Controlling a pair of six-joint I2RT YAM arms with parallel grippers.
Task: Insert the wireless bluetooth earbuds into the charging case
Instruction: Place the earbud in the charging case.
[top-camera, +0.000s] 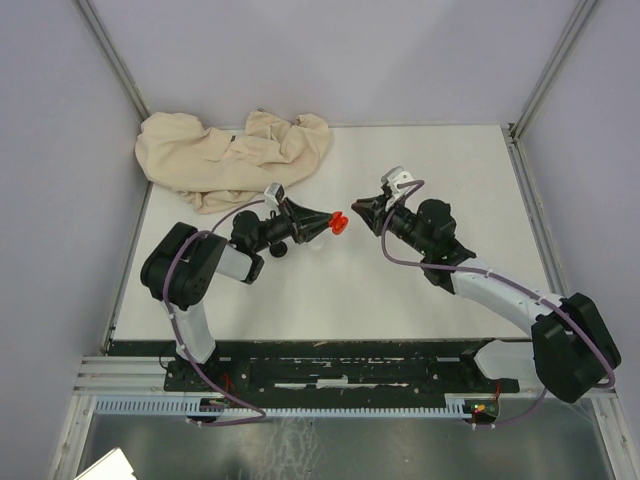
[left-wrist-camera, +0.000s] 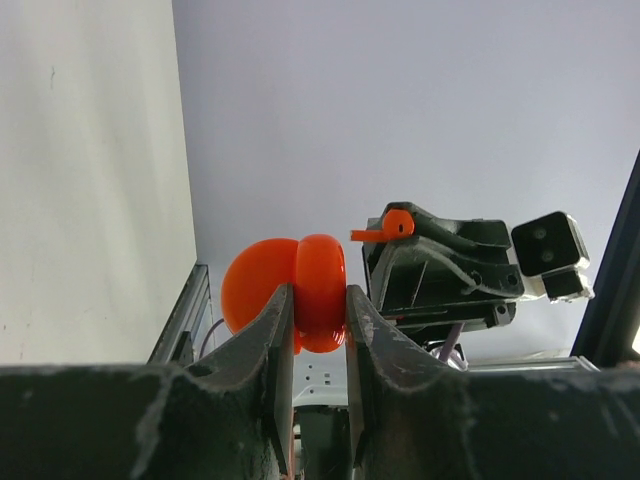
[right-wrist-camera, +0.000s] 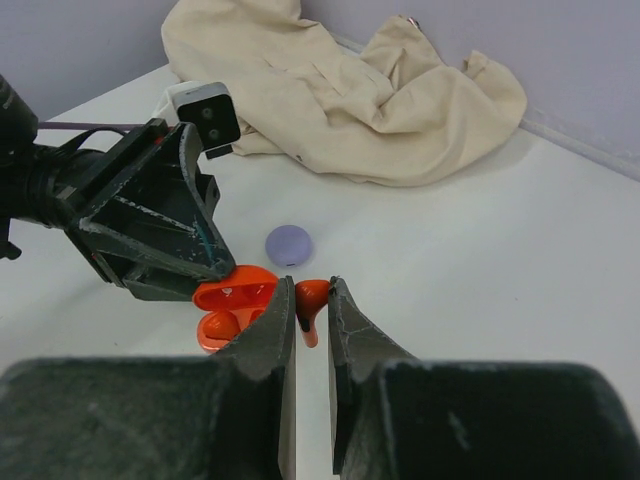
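While aloft centrally, earbud (right-wrist-camera: 311, 298) beside case (left-wrist-camera: 320, 285).

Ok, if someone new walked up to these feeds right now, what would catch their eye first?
The bright orange charging case stands out first. It is open and clamped in the left gripper above mid-table. Right beside it, the right gripper pinches a matching orange earbud. After that come the crumpled beige cloth at the far-left corner and a small purple disc on the table below the two grippers.

Bright, even light; soft shadows
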